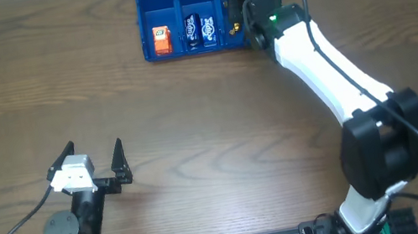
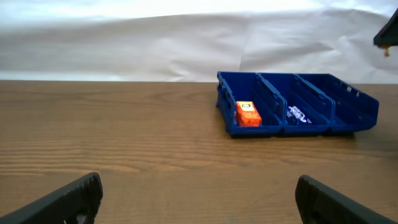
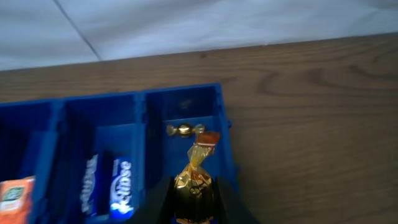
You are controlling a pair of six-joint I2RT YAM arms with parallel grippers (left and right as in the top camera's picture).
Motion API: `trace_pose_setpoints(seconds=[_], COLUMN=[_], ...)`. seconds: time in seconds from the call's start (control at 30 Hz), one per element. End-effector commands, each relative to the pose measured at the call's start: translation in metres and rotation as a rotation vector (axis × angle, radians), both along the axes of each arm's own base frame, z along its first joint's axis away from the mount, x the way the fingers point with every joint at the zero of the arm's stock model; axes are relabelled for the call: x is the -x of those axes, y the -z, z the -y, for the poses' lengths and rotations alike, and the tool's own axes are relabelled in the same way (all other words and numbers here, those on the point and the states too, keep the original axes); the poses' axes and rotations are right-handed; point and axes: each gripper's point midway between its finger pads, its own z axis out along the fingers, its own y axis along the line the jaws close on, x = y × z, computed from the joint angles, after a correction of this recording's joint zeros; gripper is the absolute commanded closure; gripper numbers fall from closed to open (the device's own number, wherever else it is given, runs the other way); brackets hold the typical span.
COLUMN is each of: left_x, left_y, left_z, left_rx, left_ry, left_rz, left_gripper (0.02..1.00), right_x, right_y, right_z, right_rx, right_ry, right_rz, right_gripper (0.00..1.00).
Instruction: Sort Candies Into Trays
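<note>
A blue tray [image 1: 145,27] with three compartments lies at the far middle of the table. Its left compartment holds an orange candy [image 1: 161,40], the middle one blue candies [image 1: 200,29]. My right gripper [image 1: 243,2] hangs over the right compartment, shut on a gold-wrapped candy [image 3: 194,182]. Below it, another small gold candy [image 3: 183,129] lies in that compartment of the tray [image 3: 180,93], beside the blue candies [image 3: 120,180]. My left gripper [image 1: 94,150] stands open and holds nothing near the front left, facing the tray [image 2: 354,112] and the orange candy [image 2: 247,114].
Bare wooden tabletop [image 1: 212,133] stretches between the left gripper and the tray. The right arm [image 1: 328,63] runs diagonally from the front right to the tray. A white sheet [image 2: 155,43] hangs behind the table's far edge.
</note>
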Motion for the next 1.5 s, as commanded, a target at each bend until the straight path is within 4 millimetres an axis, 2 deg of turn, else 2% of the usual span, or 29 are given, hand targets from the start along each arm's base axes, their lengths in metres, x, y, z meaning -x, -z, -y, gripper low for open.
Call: trace_pose_setpoints(seconds=[0.03, 0.17, 0.27, 0.3, 0.33, 0.4, 0.47, 0.5, 0.6, 0.73, 0.9, 1.0, 1.07, 1.17, 1.3, 1.4, 1.5], left_x=[0.001, 0.001, 0.001, 0.001, 0.001, 0.001, 0.001, 0.001, 0.001, 0.001, 0.001, 0.001, 0.001, 0.001, 0.001, 0.001, 0.001], left_y=[0.016, 0.016, 0.016, 0.016, 0.016, 0.016, 0.016, 0.016, 0.016, 0.016, 0.016, 0.016, 0.016, 0.016, 0.016, 0.016, 0.016], left_z=[0.002, 0.002, 0.002, 0.002, 0.002, 0.002, 0.002, 0.001, 0.002, 0.002, 0.002, 0.002, 0.001, 0.002, 0.002, 0.002, 0.002], left_rx=[-0.011, -0.011, -0.011, -0.011, -0.011, -0.011, -0.011, -0.011, -0.011, -0.011, -0.011, -0.011, -0.011, -0.011, -0.011, -0.011, -0.011], left_ry=[0.013, 0.013, 0.013, 0.013, 0.013, 0.013, 0.013, 0.013, 0.013, 0.013, 0.013, 0.013, 0.013, 0.013, 0.013, 0.013, 0.013], left_rz=[-0.043, -0.043, -0.043, -0.043, -0.043, -0.043, -0.043, -0.043, -0.043, -0.043, -0.043, -0.043, -0.043, -0.043, -0.043, -0.043, -0.043], left_gripper=[0.020, 0.020, 0.020, 0.020, 0.020, 0.020, 0.020, 0.020, 0.020, 0.023, 0.020, 0.020, 0.020, 0.020, 0.020, 0.020, 0.020], right_x=[-0.008, -0.009, -0.009, -0.009, -0.009, -0.009, -0.008, -0.008, -0.008, -0.007, -0.004, 0.001, 0.008, 0.022, 0.056, 0.085, 0.113], right_y=[0.039, 0.053, 0.055, 0.055, 0.055, 0.055, 0.056, 0.056, 0.055, 0.055, 0.049, 0.026, -0.001, -0.040, -0.101, -0.126, -0.132], right_z=[0.001, 0.000, 0.000, 0.000, 0.000, -0.001, -0.001, -0.002, -0.005, -0.008, -0.008, -0.006, 0.005, 0.036, 0.088, 0.118, 0.140], right_rx=[0.060, 0.065, 0.066, 0.066, 0.066, 0.064, 0.065, 0.065, 0.065, 0.065, 0.077, 0.101, 0.118, 0.104, 0.103, 0.109, 0.090], right_ry=[-0.014, -0.018, -0.018, -0.018, -0.019, -0.022, -0.023, -0.024, -0.030, -0.035, -0.046, -0.073, -0.080, -0.028, 0.046, 0.096, 0.123], right_rz=[-0.062, -0.083, -0.087, -0.088, -0.088, -0.090, -0.092, -0.092, -0.089, -0.087, -0.089, -0.064, -0.038, -0.006, 0.070, 0.141, 0.212], right_gripper=[0.904, 0.904, 0.895, 0.858, 0.766, 0.684, 0.470, 0.323, 0.119, 0.001, 0.001, 0.001, 0.001, 0.001, 0.001, 0.001, 0.001])
